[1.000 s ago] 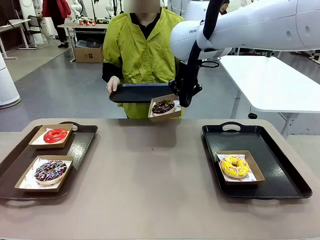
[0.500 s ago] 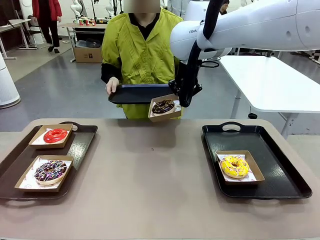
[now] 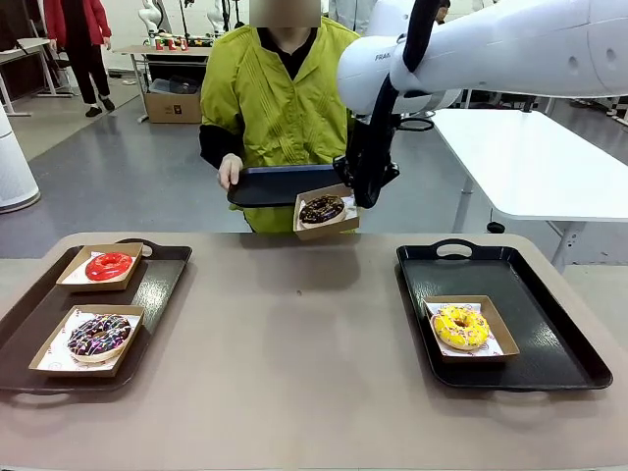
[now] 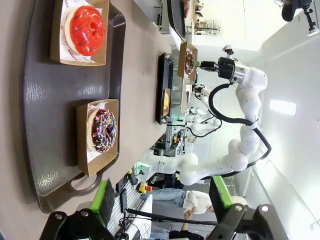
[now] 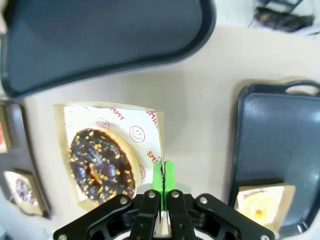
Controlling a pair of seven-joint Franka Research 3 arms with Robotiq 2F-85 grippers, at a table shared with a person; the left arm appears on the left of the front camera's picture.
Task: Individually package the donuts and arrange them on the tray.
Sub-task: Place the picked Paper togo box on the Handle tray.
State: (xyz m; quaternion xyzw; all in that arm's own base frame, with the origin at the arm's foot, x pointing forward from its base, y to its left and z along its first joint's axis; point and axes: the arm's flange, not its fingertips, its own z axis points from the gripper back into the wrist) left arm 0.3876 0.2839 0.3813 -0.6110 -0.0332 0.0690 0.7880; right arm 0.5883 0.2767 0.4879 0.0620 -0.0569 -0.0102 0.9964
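Note:
My right gripper hangs above the table's far edge, shut on the rim of a cardboard box that holds the dark chocolate donut. The right wrist view has that gripper pinching the box's paper-lined edge beside the donut. A person holds a black tray just behind and left of the box. The red donut and the sprinkled chocolate donut sit boxed on the left tray. On the right tray lies the boxed yellow donut. My left gripper is open off to the side of the left tray.
The person in a green jacket stands at the far side, one hand on the held tray. A white table stands at the back right. The table's middle between the two trays is bare.
The person has brought the held tray to the right, closer to the box in my right gripper. The right gripper barely moved.

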